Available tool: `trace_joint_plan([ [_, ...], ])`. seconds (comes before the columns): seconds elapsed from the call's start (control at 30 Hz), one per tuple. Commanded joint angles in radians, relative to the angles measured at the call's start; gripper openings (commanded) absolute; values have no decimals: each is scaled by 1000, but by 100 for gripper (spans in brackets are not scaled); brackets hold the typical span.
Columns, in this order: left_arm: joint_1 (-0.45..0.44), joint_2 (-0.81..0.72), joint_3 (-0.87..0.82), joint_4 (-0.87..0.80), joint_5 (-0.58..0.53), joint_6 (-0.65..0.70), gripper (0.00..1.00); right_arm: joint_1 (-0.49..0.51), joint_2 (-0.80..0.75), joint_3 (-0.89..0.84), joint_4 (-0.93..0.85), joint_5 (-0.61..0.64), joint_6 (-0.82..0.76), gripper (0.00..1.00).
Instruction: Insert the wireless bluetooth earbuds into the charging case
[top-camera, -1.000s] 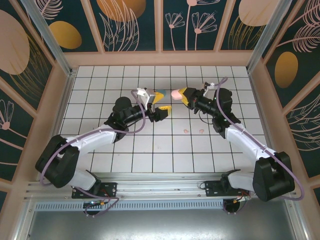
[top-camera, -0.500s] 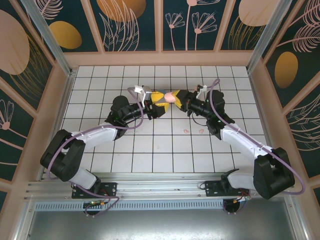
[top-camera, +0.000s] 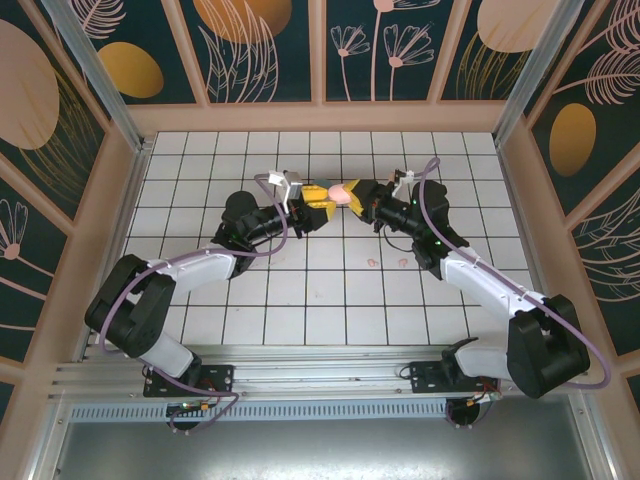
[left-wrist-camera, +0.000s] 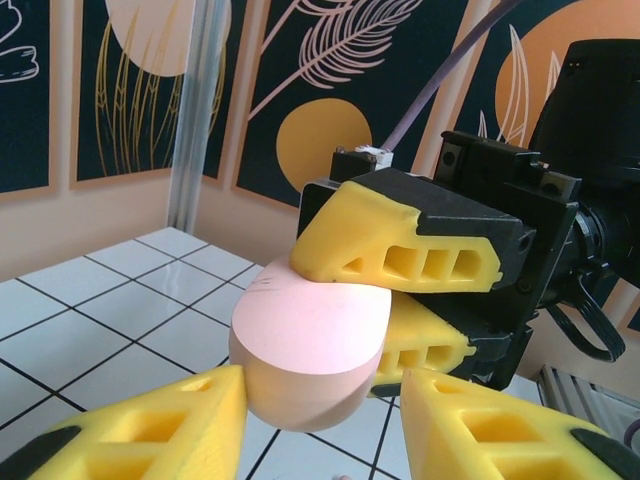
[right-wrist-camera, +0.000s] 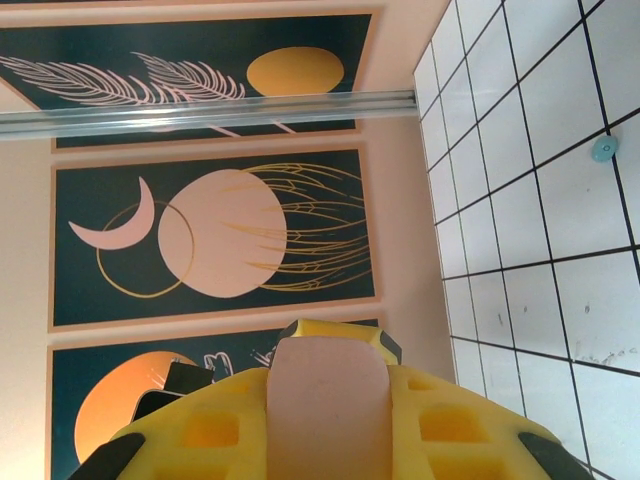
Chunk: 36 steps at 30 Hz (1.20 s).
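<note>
Two right fingers pinch the pink case between them.

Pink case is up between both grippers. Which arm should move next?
Left. The right gripper is clamped on the pink case, holding it above the table. The left gripper stands open around the case's free end, so it can probably close there.

1. We see the left gripper level with the right gripper.
2. Its jaws narrow around the pink case.
3. We see the right gripper bring that case slightly leftward.
</note>
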Motion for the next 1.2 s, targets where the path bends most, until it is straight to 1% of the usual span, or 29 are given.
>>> trace_joint_plan([
  [0.0, -5, 22, 23, 38, 62, -2, 48, 16, -12, 13, 39, 14, 9, 12],
  [0.07, -3, 26, 24, 36, 63, -3, 51, 15, -10, 14, 39, 13, 7, 12],
  [0.17, -4, 31, 26, 37, 65, -6, 52, 15, -3, 15, 41, 8, 8, 12],
  [0.43, -5, 50, 54, 46, 79, -20, 46, 24, 14, 28, 44, -4, 10, 12],
  [0.73, -4, 69, 89, 43, 77, -19, 48, 32, 27, 32, 48, -14, 12, 12],
  [0.8, -5, 74, 97, 39, 84, -19, 46, 32, 25, 33, 49, -14, 13, 12],
  [0.93, -5, 85, 104, 32, 93, -19, 38, 32, 25, 36, 49, -14, 14, 12],
  [1.03, -5, 86, 104, 35, 95, -19, 36, 31, 31, 40, 49, -20, 11, 12],
  [1.17, -4, 78, 109, 23, 99, -12, 32, 32, 46, 44, 42, -21, 6, 15],
])
